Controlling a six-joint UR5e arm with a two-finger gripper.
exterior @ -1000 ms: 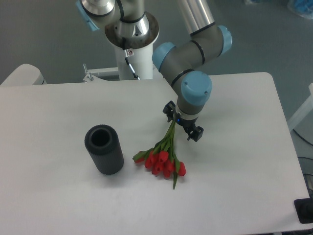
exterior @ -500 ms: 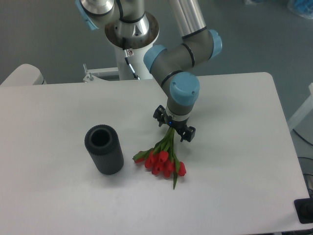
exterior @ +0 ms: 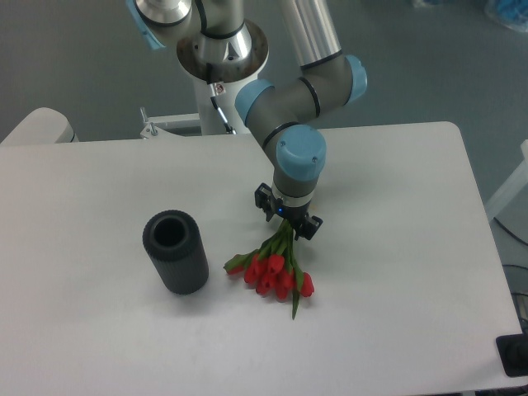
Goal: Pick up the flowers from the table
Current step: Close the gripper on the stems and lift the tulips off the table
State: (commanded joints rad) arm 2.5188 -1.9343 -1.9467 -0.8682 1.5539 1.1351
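Note:
The flowers (exterior: 273, 270), a bunch of red tulips with green stems, lie on the white table (exterior: 396, 272) near its middle, buds toward the front, stems pointing back toward the arm. My gripper (exterior: 286, 214) points straight down over the upper stems. Its two black fingers (exterior: 263, 199) stand apart, one on each side of the stems. The jaws look open, with the stems in the gap between them. The stem ends are hidden under the gripper.
A black ribbed cylinder (exterior: 175, 252) stands upright on the table left of the flowers, open end up. The robot's base column (exterior: 223, 91) rises at the table's back edge.
The gripper has moved left along the stems, closer to the buds. The flowers and the cylinder have not moved.

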